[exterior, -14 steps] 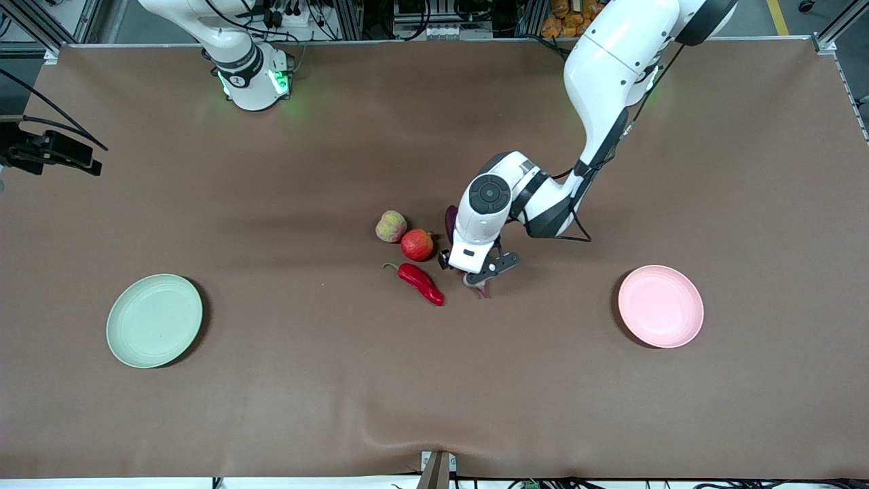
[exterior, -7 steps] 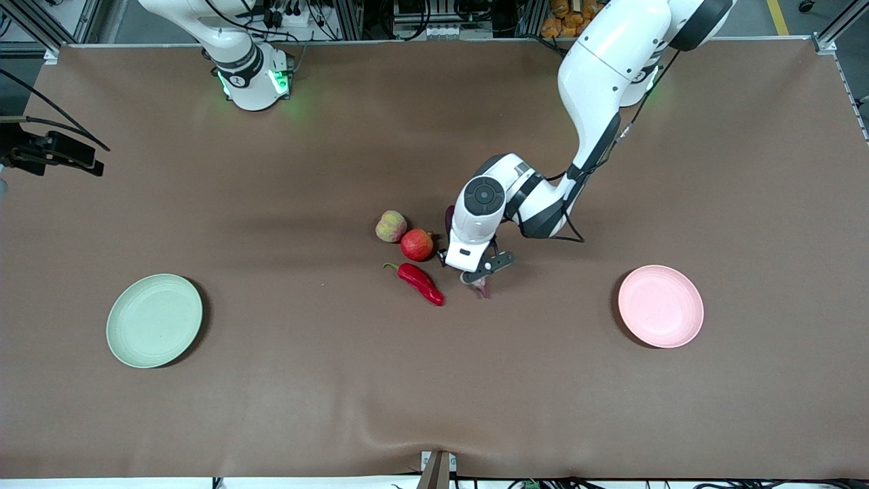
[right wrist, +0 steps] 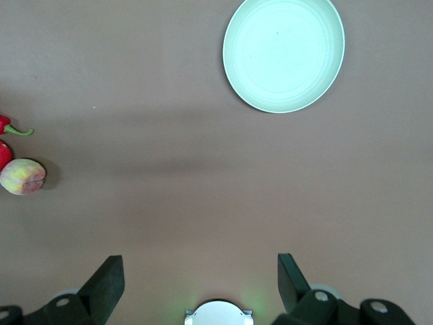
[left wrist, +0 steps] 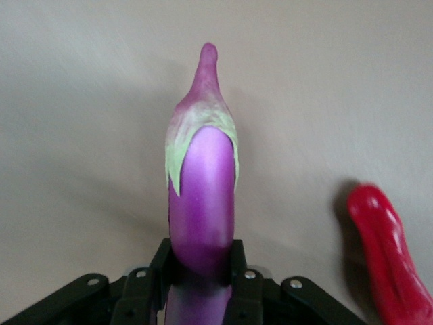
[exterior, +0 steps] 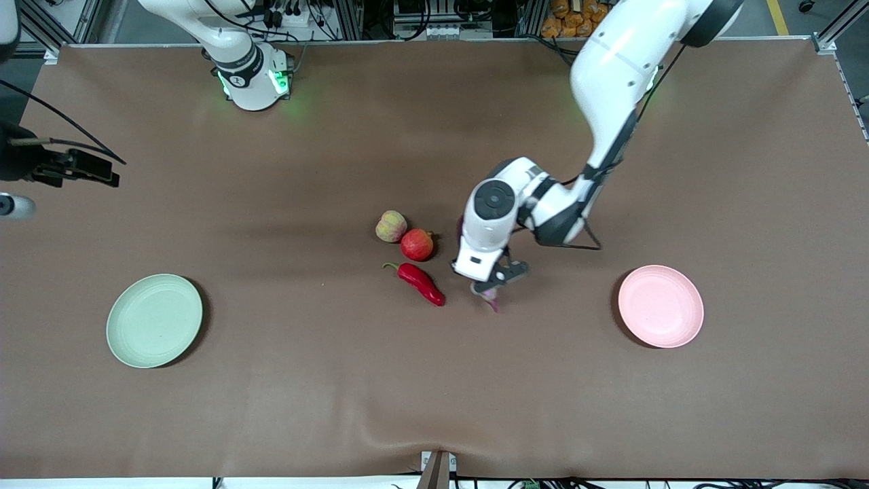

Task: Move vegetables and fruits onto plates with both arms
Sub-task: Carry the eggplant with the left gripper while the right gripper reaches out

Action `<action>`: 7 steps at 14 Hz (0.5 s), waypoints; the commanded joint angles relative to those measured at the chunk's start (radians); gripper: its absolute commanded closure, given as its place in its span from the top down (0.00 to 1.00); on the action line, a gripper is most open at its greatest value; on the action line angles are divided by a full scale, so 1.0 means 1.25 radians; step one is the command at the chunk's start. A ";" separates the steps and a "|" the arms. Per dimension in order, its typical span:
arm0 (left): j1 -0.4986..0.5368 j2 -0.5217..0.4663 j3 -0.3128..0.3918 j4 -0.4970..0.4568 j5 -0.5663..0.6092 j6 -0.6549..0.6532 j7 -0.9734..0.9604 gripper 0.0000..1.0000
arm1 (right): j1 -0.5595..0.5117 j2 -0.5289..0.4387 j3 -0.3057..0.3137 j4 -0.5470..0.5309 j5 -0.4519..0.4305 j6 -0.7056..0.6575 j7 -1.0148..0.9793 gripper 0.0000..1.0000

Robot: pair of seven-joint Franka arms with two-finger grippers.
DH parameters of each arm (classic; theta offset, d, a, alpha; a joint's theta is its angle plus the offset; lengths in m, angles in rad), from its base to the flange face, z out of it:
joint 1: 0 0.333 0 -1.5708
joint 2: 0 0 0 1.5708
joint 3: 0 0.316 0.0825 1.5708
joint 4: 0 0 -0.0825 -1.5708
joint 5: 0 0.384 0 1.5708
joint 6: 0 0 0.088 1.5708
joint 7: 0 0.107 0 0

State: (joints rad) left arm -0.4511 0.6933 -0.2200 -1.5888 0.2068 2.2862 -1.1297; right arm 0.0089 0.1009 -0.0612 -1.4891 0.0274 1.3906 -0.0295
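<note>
with your left gripper clamped on the eggplant at mid-frame, lift straight, clear of the chili; the right gripper, spread wide, waits.

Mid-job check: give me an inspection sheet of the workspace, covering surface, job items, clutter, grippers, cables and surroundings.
Surface: brown table cover, a slight ripple at the edge nearest the front camera.
Job items: eggplant in the left gripper's grip; chili pepper, red fruit and yellow-green fruit grouped mid-table; green plate and pink plate both bare.
Clutter: nothing seen.
Grippers: left gripper shut on the eggplant, beside the chili pepper; right gripper open, waiting high over the right arm's end of the table.
Cables: black cable looping off the left arm's wrist.
Surroundings: frame posts and equipment along the arms' edge of the table.
</note>
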 commanded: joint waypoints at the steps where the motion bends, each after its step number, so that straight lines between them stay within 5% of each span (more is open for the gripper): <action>1: 0.102 -0.111 -0.013 -0.026 0.002 -0.098 0.116 0.00 | 0.008 0.021 0.004 0.005 0.008 -0.006 -0.001 1.00; 7: 0.266 -0.168 -0.013 -0.051 0.001 -0.189 0.335 0.00 | 0.112 0.069 0.004 0.005 0.060 -0.037 0.100 1.00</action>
State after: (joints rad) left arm -0.1894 0.5205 -0.2232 -1.6090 0.2067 2.0845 -0.8201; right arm 0.1086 0.1456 -0.0539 -1.4901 0.0650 1.3484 0.0182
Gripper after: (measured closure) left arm 0.656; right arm 0.000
